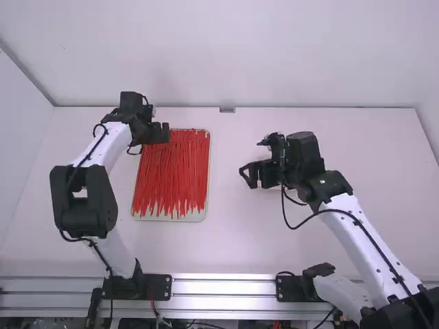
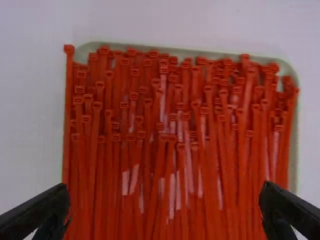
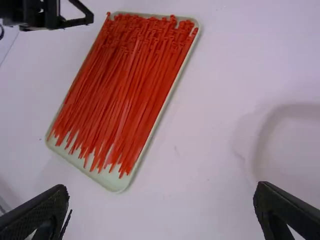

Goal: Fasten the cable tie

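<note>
While red ties (image 1: 171, 175) lie heaped on a tray (image 1: 169, 217) left of centre on the tabletop (image 1: 274, 226), the left gripper (image 1: 153, 133) hovers at its upper end, jaws wide apart; the right gripper (image 1: 252, 173), likewise spread and empty, sits right of centre.

Glossy orange plastic cable ties (image 2: 175, 150), smooth pale plastic tray (image 3: 117, 182), matt white table (image 1: 309, 233)

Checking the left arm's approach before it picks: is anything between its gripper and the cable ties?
Nothing visible does. The left gripper, fingers open, hangs at the far left corner of the tray, where the orange cable ties lie uncovered. The right gripper is off to the side over the table.
</note>
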